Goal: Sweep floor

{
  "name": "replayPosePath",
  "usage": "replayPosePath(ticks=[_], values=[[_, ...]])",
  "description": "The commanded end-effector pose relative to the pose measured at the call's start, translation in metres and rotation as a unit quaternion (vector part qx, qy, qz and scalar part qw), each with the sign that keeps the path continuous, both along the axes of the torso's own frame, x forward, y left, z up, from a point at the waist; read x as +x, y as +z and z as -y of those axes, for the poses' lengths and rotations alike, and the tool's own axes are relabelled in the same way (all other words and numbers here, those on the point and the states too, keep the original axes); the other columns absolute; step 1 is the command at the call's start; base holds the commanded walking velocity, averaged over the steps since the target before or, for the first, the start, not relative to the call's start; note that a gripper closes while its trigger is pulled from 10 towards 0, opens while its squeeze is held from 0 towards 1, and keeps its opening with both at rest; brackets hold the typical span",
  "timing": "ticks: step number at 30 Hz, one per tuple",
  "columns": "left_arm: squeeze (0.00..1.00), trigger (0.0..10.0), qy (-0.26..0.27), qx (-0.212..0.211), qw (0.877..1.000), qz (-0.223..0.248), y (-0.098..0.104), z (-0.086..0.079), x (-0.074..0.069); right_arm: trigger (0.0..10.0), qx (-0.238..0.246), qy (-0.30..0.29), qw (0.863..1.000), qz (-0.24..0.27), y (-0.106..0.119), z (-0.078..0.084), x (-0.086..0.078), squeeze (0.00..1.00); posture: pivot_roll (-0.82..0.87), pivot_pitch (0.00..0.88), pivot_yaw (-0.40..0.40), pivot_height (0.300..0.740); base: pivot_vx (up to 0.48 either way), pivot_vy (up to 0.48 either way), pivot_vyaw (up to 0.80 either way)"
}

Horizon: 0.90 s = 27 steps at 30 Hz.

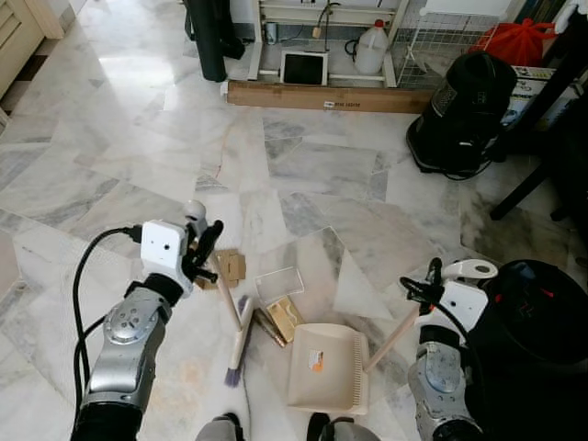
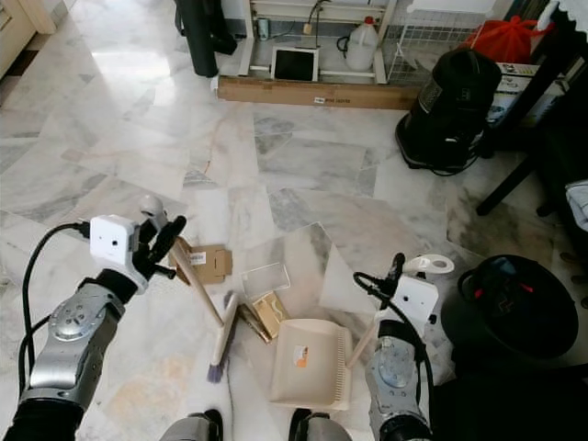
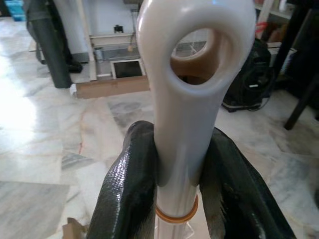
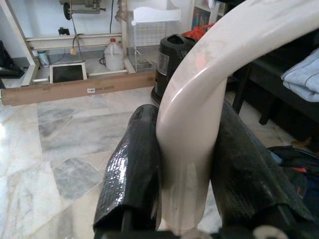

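My left gripper (image 1: pixel 204 248) is shut on the pale handle (image 3: pixel 184 124) of a small broom, black fingers (image 3: pixel 129 189) pressed on both sides. The broom head (image 1: pixel 237 344) rests on the marble floor with its bristles toward my feet. My right gripper (image 1: pixel 418 289) is shut on the beige dustpan handle (image 4: pixel 194 134). The dustpan (image 1: pixel 326 367) lies flat on the floor just right of the broom. Rubbish lies beyond them: a cardboard scrap (image 1: pixel 230 266), a clear plastic box (image 1: pixel 280 285) and a yellowish packet (image 1: pixel 285 317).
A black bin bag (image 1: pixel 537 312) stands close on my right. Farther off are a black vacuum cleaner (image 1: pixel 464 110), a dark furniture leg (image 1: pixel 528 188), a long cardboard box (image 1: pixel 326 96) by a shelf and a white jug (image 1: pixel 371 48). Open marble floor (image 1: pixel 138 138) stretches left and ahead.
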<state>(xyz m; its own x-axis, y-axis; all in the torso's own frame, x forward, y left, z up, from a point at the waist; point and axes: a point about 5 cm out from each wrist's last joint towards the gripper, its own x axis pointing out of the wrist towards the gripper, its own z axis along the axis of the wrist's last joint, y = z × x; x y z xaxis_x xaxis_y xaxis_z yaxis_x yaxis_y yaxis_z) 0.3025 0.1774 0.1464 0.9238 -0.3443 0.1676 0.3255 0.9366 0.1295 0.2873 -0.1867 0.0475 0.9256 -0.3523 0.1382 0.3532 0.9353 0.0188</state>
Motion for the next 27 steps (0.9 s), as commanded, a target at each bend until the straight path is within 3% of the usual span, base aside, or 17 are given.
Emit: replayPosePath(ticks=[1,17,23,27], values=[[0.0,10.0,-0.018,-0.005,1.0,-0.003,0.001,0.003,-0.002,10.0,0.0,0.0,0.999,-0.038,-0.014,0.002,-0.008,0.0,0.23,0.248,-0.033,0.74,0.0,0.0,0.0],[0.0,10.0,-0.03,-0.017,0.999,-0.004,0.005,0.008,0.0,10.0,0.003,-0.004,0.999,-0.04,-0.012,0.004,-0.004,0.0,0.24,0.236,-0.036,0.74,0.0,0.0,0.0],[0.0,10.0,-0.029,-0.048,0.998,-0.005,0.011,0.006,0.002,10.0,0.003,-0.005,0.999,-0.04,-0.011,0.005,-0.003,0.0,0.24,0.23,-0.039,0.74,0.0,0.0,0.0],[0.0,10.0,-0.035,-0.096,0.995,-0.013,0.016,0.007,0.005,10.0,0.002,-0.003,0.999,-0.04,-0.009,0.004,-0.001,0.0,0.24,0.226,-0.041,0.74,0.0,0.0,0.0]])
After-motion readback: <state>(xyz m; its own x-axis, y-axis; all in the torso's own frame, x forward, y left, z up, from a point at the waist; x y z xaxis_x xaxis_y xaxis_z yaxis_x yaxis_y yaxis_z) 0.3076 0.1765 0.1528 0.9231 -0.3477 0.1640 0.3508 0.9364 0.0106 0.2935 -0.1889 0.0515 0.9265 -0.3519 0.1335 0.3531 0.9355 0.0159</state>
